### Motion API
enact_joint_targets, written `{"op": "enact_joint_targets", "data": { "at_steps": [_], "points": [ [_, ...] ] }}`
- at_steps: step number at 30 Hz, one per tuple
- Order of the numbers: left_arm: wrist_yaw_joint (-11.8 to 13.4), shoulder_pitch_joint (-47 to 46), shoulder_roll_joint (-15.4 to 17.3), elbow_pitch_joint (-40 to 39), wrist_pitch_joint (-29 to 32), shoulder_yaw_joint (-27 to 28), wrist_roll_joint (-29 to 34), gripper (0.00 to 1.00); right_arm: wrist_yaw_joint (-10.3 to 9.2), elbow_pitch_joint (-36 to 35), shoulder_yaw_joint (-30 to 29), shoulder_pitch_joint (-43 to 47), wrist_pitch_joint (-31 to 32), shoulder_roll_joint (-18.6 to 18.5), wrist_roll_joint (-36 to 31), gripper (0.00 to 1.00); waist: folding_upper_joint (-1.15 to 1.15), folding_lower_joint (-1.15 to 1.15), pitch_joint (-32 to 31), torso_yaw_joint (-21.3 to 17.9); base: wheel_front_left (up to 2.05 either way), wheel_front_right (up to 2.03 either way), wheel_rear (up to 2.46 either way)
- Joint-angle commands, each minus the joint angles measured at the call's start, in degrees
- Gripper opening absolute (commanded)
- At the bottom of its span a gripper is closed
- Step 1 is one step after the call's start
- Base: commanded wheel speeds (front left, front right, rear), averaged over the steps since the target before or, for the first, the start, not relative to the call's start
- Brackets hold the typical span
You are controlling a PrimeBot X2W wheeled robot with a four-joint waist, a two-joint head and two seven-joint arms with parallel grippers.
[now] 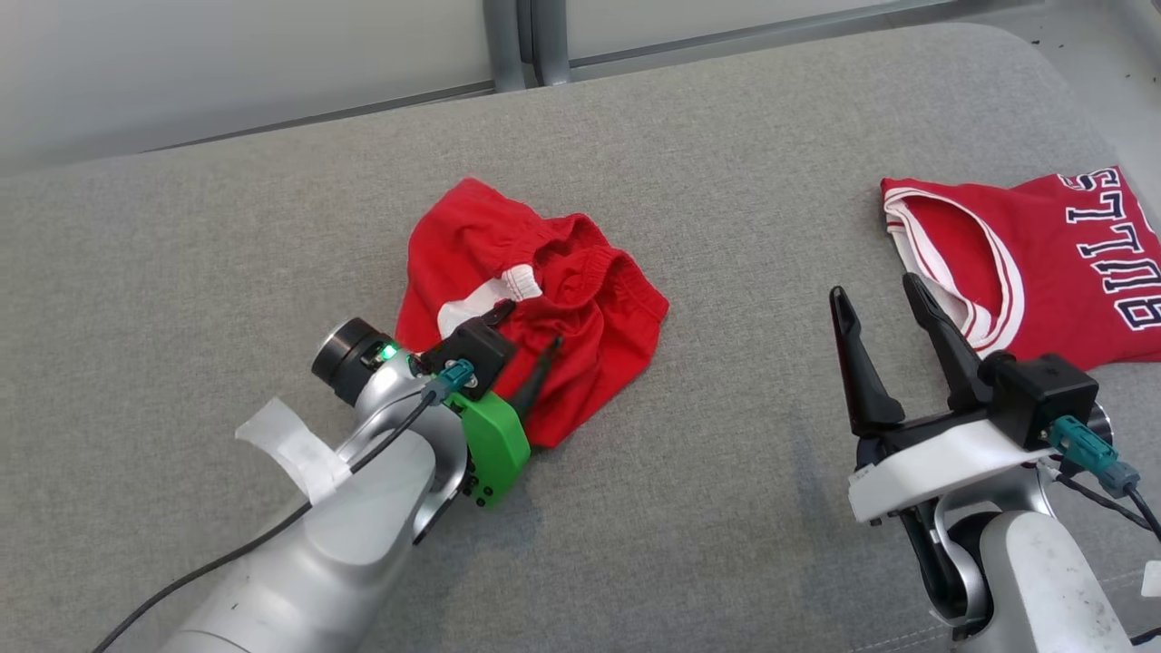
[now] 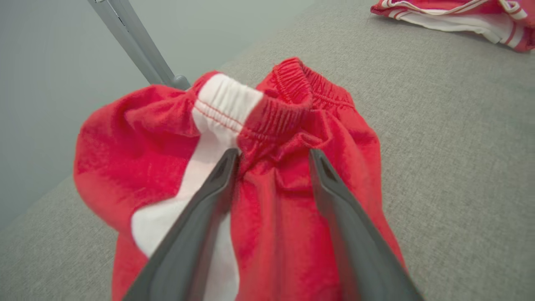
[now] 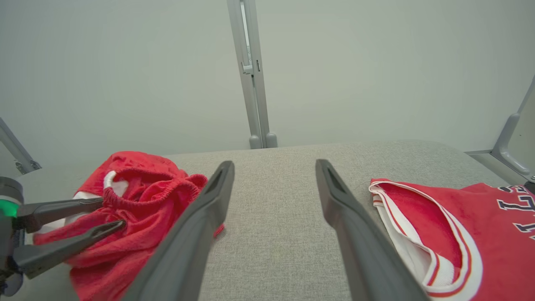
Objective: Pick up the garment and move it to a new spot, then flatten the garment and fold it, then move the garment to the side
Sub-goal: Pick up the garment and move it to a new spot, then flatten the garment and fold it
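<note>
Crumpled red cloth shorts [image 1: 599, 308], white-striped: lay mid grey padded bench [image 1: 272, 227], twelve o'clock from my left hand [image 1: 529, 328], its fingers spread wide astride a fold. My right hand [image 1: 873, 287], wide and empty, stood farther off.

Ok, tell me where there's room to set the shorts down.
Bare grey cushion lies between the red shorts and the Bulls jersey, ahead of the open right gripper, and left of the shorts. Crowded: the right edge, under the jersey.

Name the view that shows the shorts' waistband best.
Left wrist view: the waistband sits close, its gathers sharp, just past the left gripper. Head view shows it small from above; right wrist view, low and side-on.
</note>
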Motion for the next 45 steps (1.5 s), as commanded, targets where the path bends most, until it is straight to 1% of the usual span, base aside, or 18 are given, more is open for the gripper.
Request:
{"op": "enact_joint_targets", "data": {
  "at_steps": [1,6,10,17,27,30,34,36,39,42,43,45],
  "points": [
    [0.42,0.91,-0.2,0.09,-0.36,0.29,-0.25,1.0,0.0,0.03,-0.03,0.48,0.21,-0.07,0.15,1.0,0.61,0.0,-0.81,0.73,0.0,0.0,0.0],
    [1.07,2.52,-1.72,-0.85,-0.94,1.7,-1.58,1.0,0.0,0.0,-0.23,1.3,0.59,-0.07,0.12,1.0,0.61,0.0,-2.63,2.17,0.0,0.0,0.0],
    [2.66,4.44,-2.01,-3.82,-1.02,4.19,-2.82,1.0,0.0,-0.02,-0.49,2.2,0.82,-0.06,0.35,1.0,0.61,0.0,-4.2,3.57,0.0,0.0,0.0],
    [6.05,10.8,-0.6,-12.64,-1.01,9.82,-3.63,1.0,0.0,0.28,-0.48,3.3,1.83,-0.07,0.26,1.0,0.61,0.0,-5.47,7.19,0.0,0.0,0.0],
    [10.24,20.36,1.1,-23.08,-0.95,16.88,-3.83,1.0,0.0,2.23,0.72,-0.13,3.42,-0.09,-0.77,1.0,0.61,0.0,-4.83,13.51,0.0,0.0,0.0],
    [11.12,23.21,1.48,-25.81,-0.96,19.18,-3.79,1.0,0.0,4.37,0.97,-1.88,3.82,-0.09,-1.01,1.0,0.61,0.0,-4.78,15.03,0.0,0.0,0.0],
    [11.83,27.15,1.75,-29.2,-0.95,21.69,-3.47,1.0,0.0,8.98,1.15,-4.62,4.45,-0.08,-1.34,1.0,0.61,0.0,-4.74,17.13,0.0,0.0,0.0],
    [11.85,28.01,1.73,-29.96,-0.96,22.1,-3.37,1.0,0.0,10.35,1.43,-5.34,4.66,-0.08,-0.92,1.0,0.61,0.0,-4.71,17.69,0.0,0.0,0.0],
    [11.74,30.32,1.44,-31.31,-0.96,22.91,-3.25,1.0,0.0,14.23,2.11,-7.81,5.2,-0.1,0.68,1.0,0.61,0.0,-4.41,19.56,0.0,0.0,0.0],
    [11.6,31.81,0.81,-32.04,-0.95,23.53,-2.83,1.0,0.0,18.31,2.36,-10.52,5.63,-0.26,-0.02,1.0,0.61,0.0,-4.03,21.56,0.0,0.0,0.0],
    [11.41,32.39,0.38,-32.31,-0.95,23.75,-2.46,1.0,0.0,20.9,2.47,-12.28,5.87,-0.66,-0.11,1.0,0.61,0.0,-3.71,22.86,0.0,0.0,0.0],
    [10.97,32.67,0.05,-32.32,-0.95,23.88,-2.02,1.0,0.0,23.5,2.65,-13.88,6.21,-1.25,0.0,1.0,0.61,0.0,-3.36,24.15,0.0,0.0,0.0]
  ]
}}
